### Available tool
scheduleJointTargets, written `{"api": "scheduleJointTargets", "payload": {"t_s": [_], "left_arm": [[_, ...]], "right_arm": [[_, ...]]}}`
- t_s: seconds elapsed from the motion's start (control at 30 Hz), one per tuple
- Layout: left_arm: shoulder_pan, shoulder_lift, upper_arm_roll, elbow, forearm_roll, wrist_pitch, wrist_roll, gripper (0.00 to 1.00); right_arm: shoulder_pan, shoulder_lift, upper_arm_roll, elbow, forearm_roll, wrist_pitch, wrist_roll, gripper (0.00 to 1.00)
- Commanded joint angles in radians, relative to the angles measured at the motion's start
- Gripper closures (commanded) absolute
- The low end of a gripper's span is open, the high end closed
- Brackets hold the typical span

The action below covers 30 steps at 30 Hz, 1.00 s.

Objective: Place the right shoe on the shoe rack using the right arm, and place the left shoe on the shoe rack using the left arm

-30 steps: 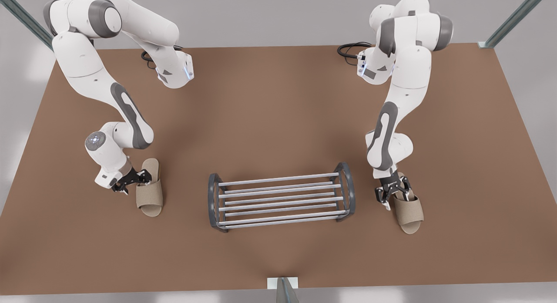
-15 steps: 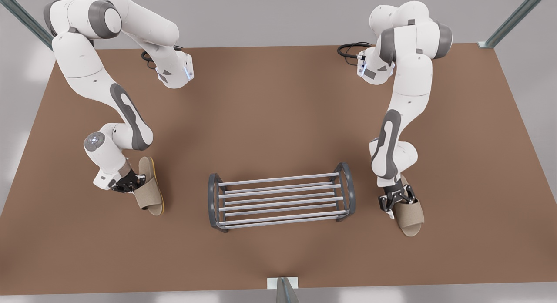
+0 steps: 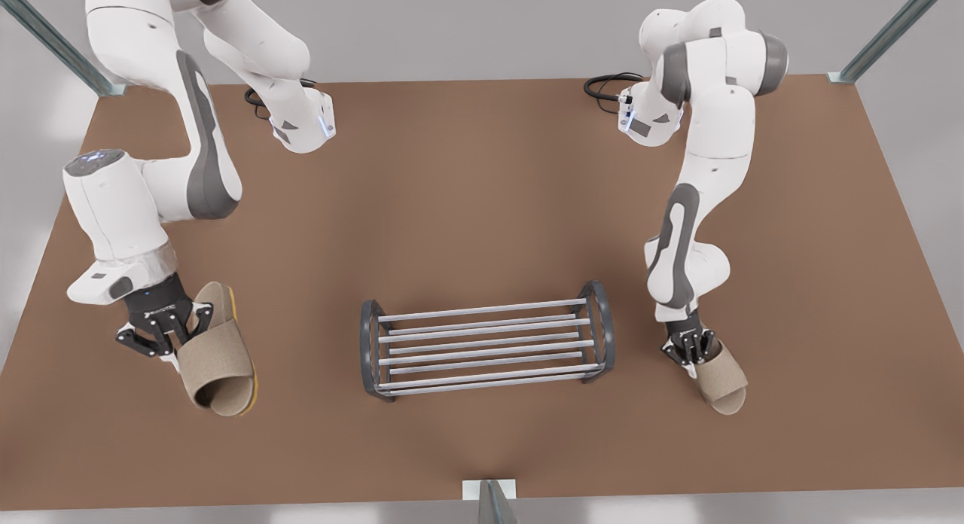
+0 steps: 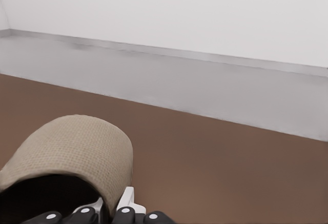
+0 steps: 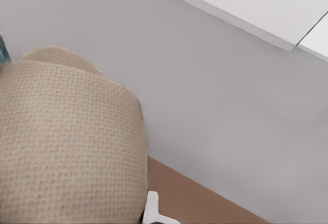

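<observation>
Front view first: we see the right hand (image 3: 162, 336) on the front view's left, clenched on the right shoe (image 3: 218, 366), which hangs tilted above the tabletop (image 3: 482, 193) with its yellow sole edge showing. On the front view's right, the left hand (image 3: 689, 351) grips the left shoe (image 3: 723, 385) by the side edge of its strap. Between them, apart from both shoes, stands the shoe rack (image 3: 482, 311), its bars bare.
</observation>
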Motion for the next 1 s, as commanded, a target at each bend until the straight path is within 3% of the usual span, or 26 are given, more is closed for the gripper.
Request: {"api": "scheduleJointTargets", "payload": {"t_s": [0.0,0.23,0.27,0.33,0.4,0.47,0.5,0.73,0.97], "left_arm": [[0.002,-0.043,0.003,0.001,0.012,0.073,-0.583,0.79],[0.049,-0.271,0.007,-0.001,0.014,0.201,-0.580,0.79],[0.046,-0.313,0.006,-0.001,0.014,0.224,-0.579,0.79],[0.039,-0.383,-0.036,-0.001,0.014,0.224,-0.579,0.79],[0.039,-0.422,-0.125,-0.001,0.011,0.222,-0.577,0.79],[0.039,-0.436,-0.231,0.007,-0.004,0.222,-0.579,0.79],[0.039,-0.436,-0.272,0.024,-0.008,0.222,-0.579,0.79],[0.039,-0.439,-0.458,0.078,-0.032,0.224,-0.579,0.79],[-0.003,-0.367,-0.479,0.085,-0.055,0.215,-0.579,0.79]], "right_arm": [[0.070,-0.002,0.017,0.074,-0.024,-0.393,0.369,0.79],[0.507,0.087,0.005,0.270,-0.268,-0.632,1.170,0.79],[0.581,0.109,-0.049,0.291,-0.268,-0.637,1.233,0.79],[0.860,0.181,-0.335,0.380,-0.266,-0.677,1.334,0.79],[1.024,0.222,-0.547,0.393,-0.268,-0.677,1.343,0.79],[1.068,0.250,-0.598,0.405,-0.277,-0.677,1.406,0.79],[1.124,0.262,-0.662,0.416,-0.276,-0.677,1.406,0.79],[1.154,0.299,-0.670,0.443,-0.276,-0.678,1.504,0.79],[1.184,0.382,-0.669,0.459,-0.337,-0.657,1.523,0.79]]}}
